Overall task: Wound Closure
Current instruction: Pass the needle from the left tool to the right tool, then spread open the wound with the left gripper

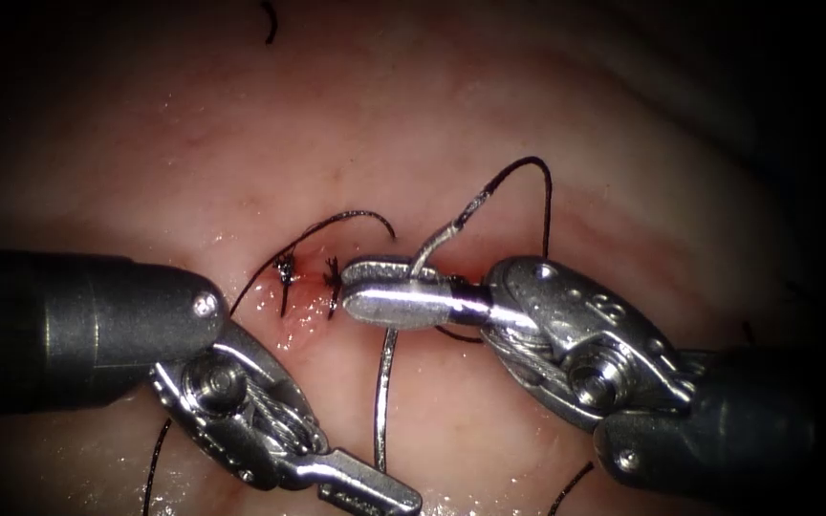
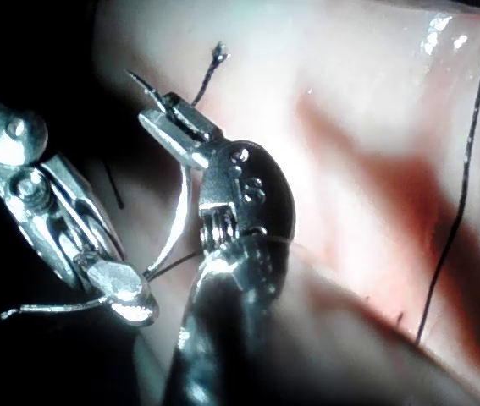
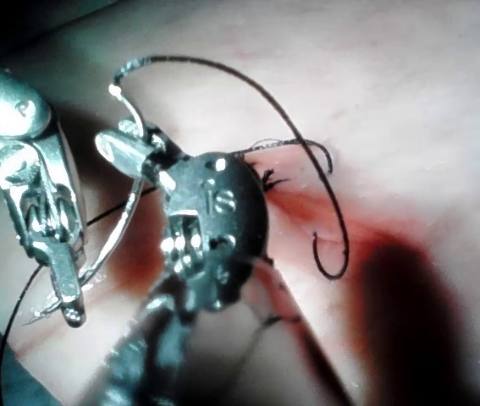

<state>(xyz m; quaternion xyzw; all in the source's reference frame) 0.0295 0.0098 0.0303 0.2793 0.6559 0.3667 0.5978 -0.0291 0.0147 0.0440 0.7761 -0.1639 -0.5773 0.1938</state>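
The curved needle (image 1: pixel 384 382) hangs free above the tissue (image 1: pixel 528 115), just right of the stitched cut (image 1: pixel 308 287), and is not in the tissue. My right tool (image 1: pixel 354 289) reaches in from the right with its jaws shut on the needle near its thread end. My left tool (image 1: pixel 370 487) lies low in front, jaws shut on the needle close to its tip. In the left wrist view the needle (image 2: pixel 176 220) bridges the left tool (image 2: pixel 125 296) and the right tool (image 2: pixel 159 123). Black thread (image 1: pixel 532 164) loops from the needle's end behind the right tool.
Two dark knots (image 1: pixel 284 272) sit on the cut amid red fluid (image 1: pixel 303 301), with a thread tail (image 1: pixel 346 216) arching over them. Short cut ends of thread lie at the far top (image 1: pixel 270 21) and front right (image 1: pixel 571 485).
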